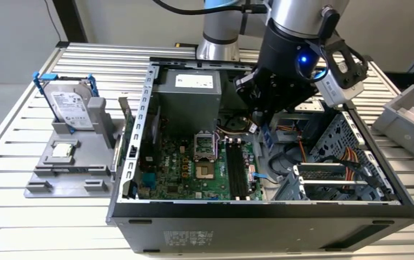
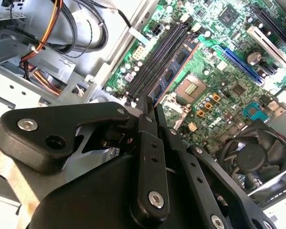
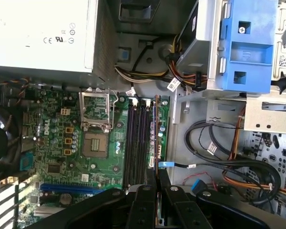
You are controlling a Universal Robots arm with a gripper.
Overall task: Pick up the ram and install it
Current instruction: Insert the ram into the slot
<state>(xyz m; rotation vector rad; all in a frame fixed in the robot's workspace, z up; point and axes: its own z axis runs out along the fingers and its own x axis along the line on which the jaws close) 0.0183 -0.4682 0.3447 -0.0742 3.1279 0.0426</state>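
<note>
Gripper (image 2: 151, 112) hangs over the open computer case (image 1: 264, 208), fingers closed on the ram (image 2: 174, 71), the blue stick held edge-down well above and to one side of the motherboard's (image 3: 62, 143) long black memory slots (image 3: 136, 143) beside the empty CPU socket (image 3: 95, 145).

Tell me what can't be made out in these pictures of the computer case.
1. Second wrist view: the near end of the thin blue ram stick, covered by the black tool shut on it.
2. First wrist view: whether that stick is seated; it shows edge-on, too thin to judge.
3. Exterior view: part of the case's far rim, hidden behind the arm's black wrist.
</note>
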